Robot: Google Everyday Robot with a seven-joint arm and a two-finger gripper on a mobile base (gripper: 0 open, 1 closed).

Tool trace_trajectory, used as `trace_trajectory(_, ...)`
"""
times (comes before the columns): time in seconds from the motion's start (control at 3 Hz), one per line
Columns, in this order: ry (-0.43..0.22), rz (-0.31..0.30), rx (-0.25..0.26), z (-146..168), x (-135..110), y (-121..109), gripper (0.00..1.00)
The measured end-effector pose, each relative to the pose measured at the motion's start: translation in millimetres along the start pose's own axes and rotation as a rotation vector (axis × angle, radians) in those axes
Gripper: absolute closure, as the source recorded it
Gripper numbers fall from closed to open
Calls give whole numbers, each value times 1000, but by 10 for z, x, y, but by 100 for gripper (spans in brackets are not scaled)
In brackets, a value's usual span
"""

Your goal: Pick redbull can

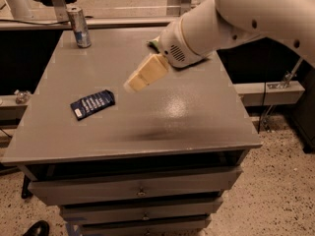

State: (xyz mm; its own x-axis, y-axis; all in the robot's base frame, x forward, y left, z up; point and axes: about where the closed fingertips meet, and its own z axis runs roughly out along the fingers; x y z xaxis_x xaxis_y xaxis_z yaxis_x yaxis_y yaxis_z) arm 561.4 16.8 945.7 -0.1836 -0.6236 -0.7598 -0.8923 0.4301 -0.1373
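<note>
My single camera looks down at an angle on the table (197, 122) from its front, fairly near; the hand (132, 85) hovers mid-frame.

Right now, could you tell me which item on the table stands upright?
The redbull can at the far left corner; the dark blue packet lies flat, nearer the end effector hovering over the middle of the table.

Silver-and-blue redbull can (78, 27), dark blue packet (92, 103) with white print, cream tool (132, 85) over grey table (172, 129)
</note>
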Motion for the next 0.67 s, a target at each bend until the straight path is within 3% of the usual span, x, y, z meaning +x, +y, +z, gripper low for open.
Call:
trace_trajectory(0.33,-111,0,8,368,-106,-84,0)
trace_trajectory(0.67,-234,-2,47,746,-285,-328,0)
